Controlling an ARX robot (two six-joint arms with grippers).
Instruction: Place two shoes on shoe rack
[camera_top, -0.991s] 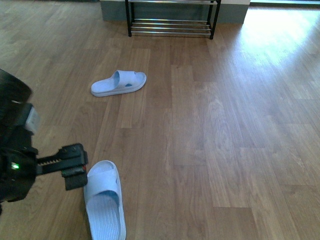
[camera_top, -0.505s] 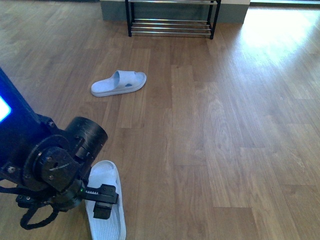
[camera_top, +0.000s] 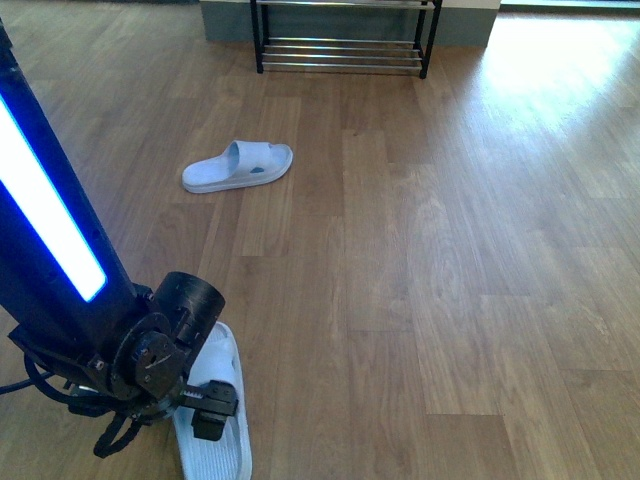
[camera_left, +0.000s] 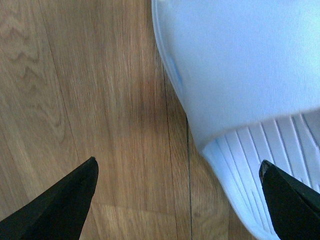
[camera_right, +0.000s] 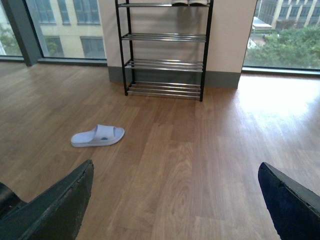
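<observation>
The nearer pale blue rubber slide slipper (camera_top: 212, 455) lies on the wood floor, well away from the black metal shoe rack (camera_top: 345, 45). Its long side points roughly at the rack. The left gripper (camera_left: 177, 165) hangs right over the slipper's edge, jaws spread wide. The right gripper (camera_right: 175, 162) is wide too, and looks farther off.

Left gripper (camera_top: 207, 408) has swung over from beside the near slipper (camera_top: 222, 458), whose footbed is now directly under it. Arm pitched down, blue light strip (camera_top: 50, 210) now visible.
</observation>
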